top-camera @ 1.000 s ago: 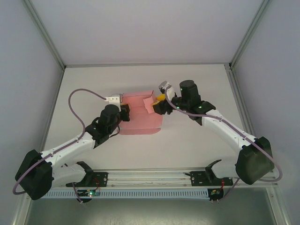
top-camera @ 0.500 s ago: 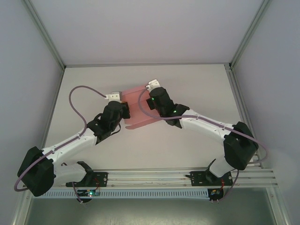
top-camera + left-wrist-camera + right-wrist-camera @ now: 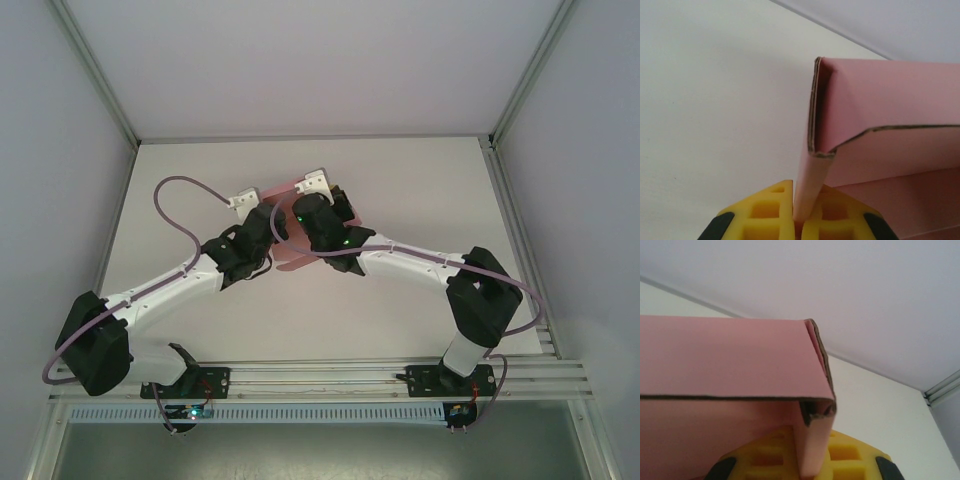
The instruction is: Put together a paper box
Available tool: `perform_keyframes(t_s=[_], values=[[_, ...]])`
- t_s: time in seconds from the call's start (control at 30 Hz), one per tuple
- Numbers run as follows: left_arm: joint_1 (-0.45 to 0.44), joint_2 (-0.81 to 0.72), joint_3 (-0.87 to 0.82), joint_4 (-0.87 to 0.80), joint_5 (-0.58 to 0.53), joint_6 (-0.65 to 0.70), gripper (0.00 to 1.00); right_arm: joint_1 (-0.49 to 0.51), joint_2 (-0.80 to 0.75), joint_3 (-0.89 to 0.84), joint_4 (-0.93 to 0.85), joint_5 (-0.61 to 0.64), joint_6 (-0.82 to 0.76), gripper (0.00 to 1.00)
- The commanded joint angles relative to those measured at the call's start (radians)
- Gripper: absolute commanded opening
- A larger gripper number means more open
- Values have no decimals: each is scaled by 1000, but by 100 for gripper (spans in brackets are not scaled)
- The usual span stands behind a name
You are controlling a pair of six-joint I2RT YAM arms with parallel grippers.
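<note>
White table; arms bent inward, pinching paper box

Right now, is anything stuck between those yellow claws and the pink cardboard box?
Nothing visible is in the way. The left gripper is shut directly on an end wall of the thin pink card box, and the right gripper is shut on the wall at its other end.
</note>
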Motion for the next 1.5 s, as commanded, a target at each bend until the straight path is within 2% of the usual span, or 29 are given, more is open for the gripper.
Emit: perform_keyframes(t_s=[0.0, 0.1, 0.2, 0.23, 0.27, 0.33, 0.37, 0.5, 0.57, 0.6, 0.67, 0.73, 0.8, 0.87, 0.97, 1.03, 1.07, 1.13, 1.17, 1.2, 1.33, 1.4, 1.47], values=[[32, -29, -17, -240, -173, -37, 0, -127, 18, -96, 163, 411, -209, 0], [32, -13, -5, -187, -119, -35, 0, -134, -23, -244, 426, 105, -199, 0], [31, 12, 0, -88, -51, -8, 0, -139, -91, -343, 535, -196, -77, 0], [31, 16, -2, -58, -30, 6, 0, -146, -113, -366, 551, -303, -50, 7], [31, 19, -3, -30, -13, 22, 0, -153, -133, -381, 568, -380, -6, 20], [31, 19, -2, -6, 8, 51, 0, -175, -170, -403, 569, -562, 33, 23], [30, 16, -5, 5, 13, 74, 0, -186, -193, -414, 569, -644, 63, 32], [32, -3, -19, 45, 5, 137, 0, -258, -282, -458, 559, -1025, 154, 51], [31, -16, -24, 62, 3, 184, 0, -300, -336, -471, 554, -1155, 235, 64], [32, -16, -26, 73, 0, 203, 0, -319, -362, -474, 542, -1231, 252, 73], [33, -21, -31, 105, -3, 275, 0, -343, -424, -482, 523, -1329, 278, 98], [35, -20, -31, 145, 1, 351, 0, -352, -492, -496, 499, -1351, 283, 98], [39, -17, -32, 199, 64, 487, 0, -358, -561, -501, 440, -1303, 284, 98], [46, -9, 4, 190, 168, 697, 0, -369, -635, -494, 334, -1211, 297, 98], [60, 37, 108, 102, 166, 953, 0, -411, -735, -498, 183, -1127, 340, 98], [85, 87, 195, -12, 238, 1136, 0, -458, -789, -489, 47, -1077, 398, 98], [97, 113, 239, -87, 310, 1236, 0, -484, -811, -485, -13, -1065, 416, 98], [109, 170, 332, -328, 524, 1546, 0, -533, -859, -497, -78, -1078, 428, 98], [108, 204, 382, -441, 563, 1674, 0, -553, -881, -510, -86, -1091, 432, 98], [103, 247, 456, -556, 560, 1777, 0, -573, -907, -525, -98, -1098, 444, 98], [84, 437, 764, -874, 527, 2004, 0, -635, -990, -567, -153, -1107, 466, 98], [57, 507, 840, -931, 487, 2108, 0, -655, -1031, -595, -176, -1085, 469, 98], [18, 555, 843, -919, 405, 2238, 0, -668, -1065, -616, -192, -1071, 468, 98]])
